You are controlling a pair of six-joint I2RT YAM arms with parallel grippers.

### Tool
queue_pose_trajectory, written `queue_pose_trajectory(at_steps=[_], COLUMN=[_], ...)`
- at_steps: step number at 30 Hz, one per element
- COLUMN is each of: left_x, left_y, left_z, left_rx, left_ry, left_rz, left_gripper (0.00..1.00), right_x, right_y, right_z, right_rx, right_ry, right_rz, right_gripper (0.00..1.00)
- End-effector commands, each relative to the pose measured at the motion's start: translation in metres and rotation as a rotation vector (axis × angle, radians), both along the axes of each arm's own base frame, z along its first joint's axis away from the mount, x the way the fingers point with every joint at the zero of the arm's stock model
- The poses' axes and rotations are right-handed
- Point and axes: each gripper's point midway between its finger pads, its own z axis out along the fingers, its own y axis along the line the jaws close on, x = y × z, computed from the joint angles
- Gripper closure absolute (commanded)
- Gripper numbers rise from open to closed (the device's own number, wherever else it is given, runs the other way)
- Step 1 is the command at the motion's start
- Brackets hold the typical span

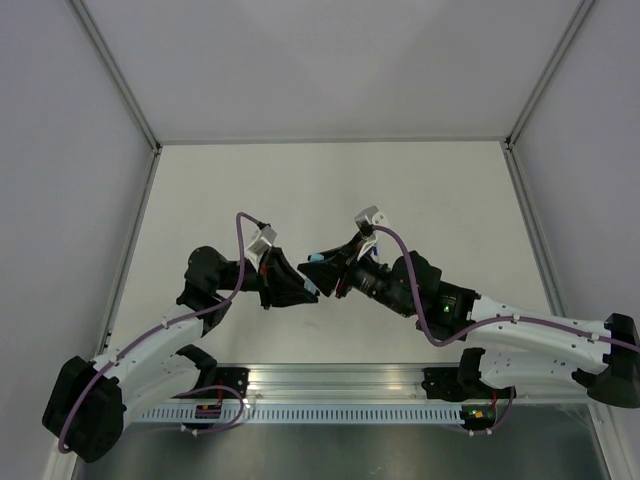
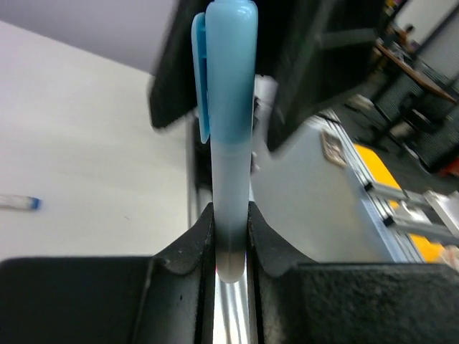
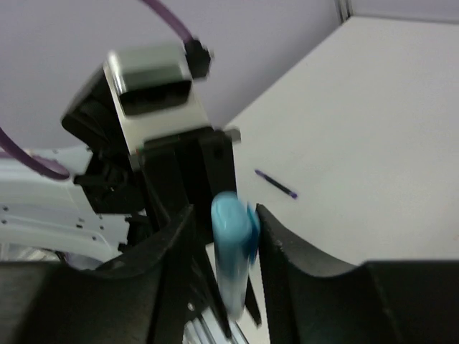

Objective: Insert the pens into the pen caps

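Your left gripper (image 2: 230, 218): clamped on the pen (image 2: 231, 183), upright at frame centre, pale blue cap (image 2: 231, 72) on its upper end.
Your right gripper (image 3: 224, 215): fingers flank that cap; blur, so you cannot tell if they grip.
Slim dark pen (image 3: 276, 184): flat on the table (image 3: 373, 143), right of centre.

Robotics lab, test-cell type. White jointed left arm (image 1: 150, 345) & white jointed right arm (image 1: 540, 335) are bolted to a ribbed alu rail (image 1: 340, 385) at the near edge of a plain white table (image 1: 330, 190), w/ purple cables (image 1: 240, 230) looped along them. Cell is boxed in by pale grey wall panels (image 1: 330, 60) set in alu corner posts (image 1: 113, 70). Left wrist view, bg, blurred: yellow-and-alu framework (image 2: 369, 165), what looks like a brown-topped bench (image 2: 409, 68), dark equipment beyond.
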Motion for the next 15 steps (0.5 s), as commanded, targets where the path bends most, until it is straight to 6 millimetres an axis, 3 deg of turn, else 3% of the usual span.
queue_pose_trajectory(at_steps=[1,2,4,9,13,15], left_x=[0.039,0.038,0.034,0.028,0.026,0.025], left_y=[0.001,0.001,-0.001,-0.005,-0.006,-0.006], left_z=[0.044,0.042,0.036,0.027,0.025,0.025], left_rx=[-0.116,-0.11,-0.101,-0.102,-0.106,-0.105], left_ry=[-0.121,-0.116,-0.109,-0.107,-0.101,-0.097], left_rz=[0.216,0.22,0.206,0.174,0.154,0.151], left_gripper=[0.98,0.98,0.98,0.98,0.98,0.97], right_x=[-0.003,0.005,0.012,0.015,0.018,0.02], right_y=[-0.013,-0.016,-0.019,-0.019,-0.013,-0.011], right_z=[-0.031,-0.013,-0.002,-0.009,-0.017,-0.02], right_rx=[-0.203,-0.176,-0.169,-0.189,-0.181,-0.171], right_ry=[0.045,0.024,-0.005,0.011,0.009,0.006], right_rz=[-0.025,-0.057,-0.082,-0.092,-0.098,-0.099], right_gripper=[0.53,0.47,0.43,0.43,0.5,0.67])
